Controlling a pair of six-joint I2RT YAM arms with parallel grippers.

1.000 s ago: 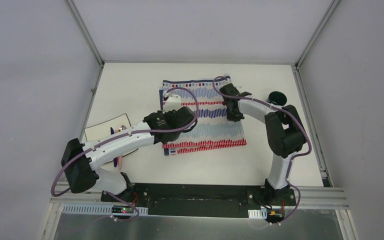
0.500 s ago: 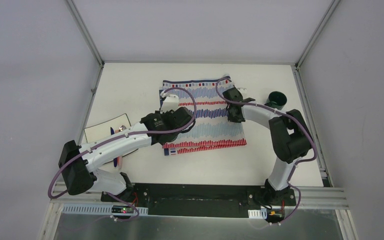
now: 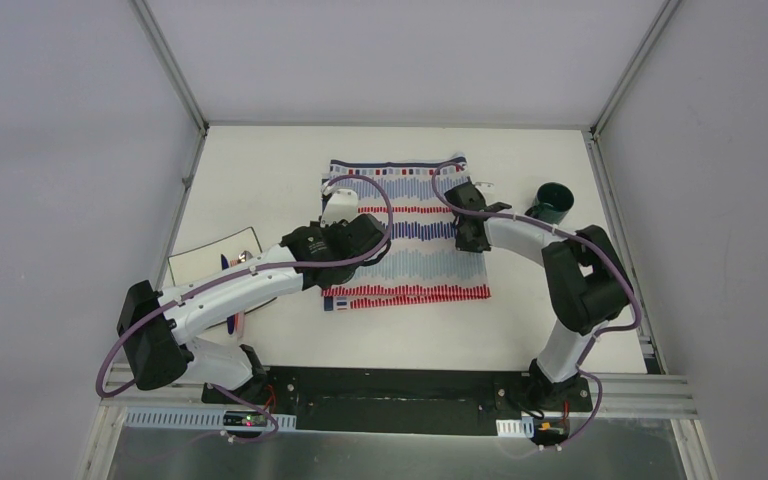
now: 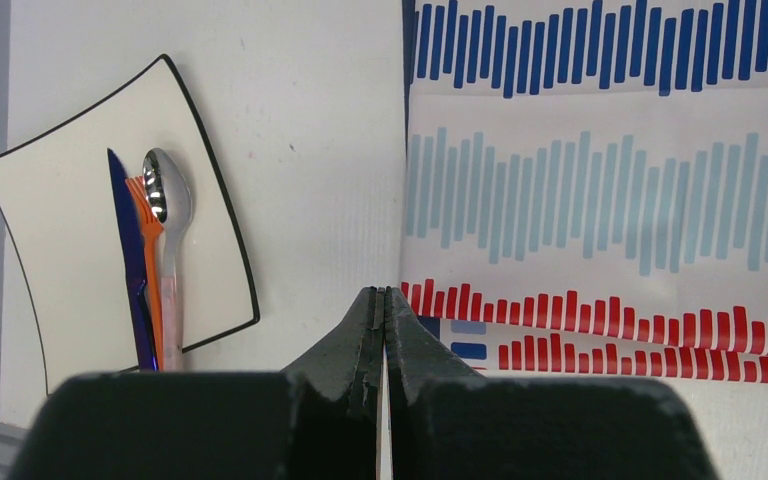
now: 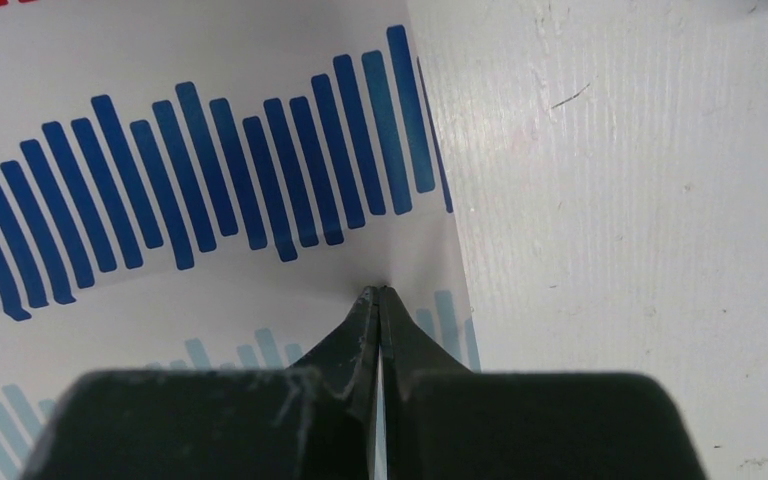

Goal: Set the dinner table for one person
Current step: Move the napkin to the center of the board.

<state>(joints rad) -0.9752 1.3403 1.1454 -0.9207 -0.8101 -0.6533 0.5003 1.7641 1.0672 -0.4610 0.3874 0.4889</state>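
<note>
Left gripper (image 4: 382, 300): fingers pressed together, tip in the air, well above left edge of striped cloth (image 4: 600, 180). Cloth nipped or only pressed by right gripper: cannot tell. Right gripper (image 5: 378, 300): likewise closed, tip at cloth's right edge. Cloth lies mid-frame in top view, on dinner table (image 3: 260, 170). Step, likely: squaring placemat. Next calls for letting go, then moving both grippers to cloth's far edge; knife (image 4: 132, 260), fork (image 4: 150, 250), spoon (image 4: 168, 230) lie on plate at left. Cup (image 3: 552, 200) right of cloth.
</note>
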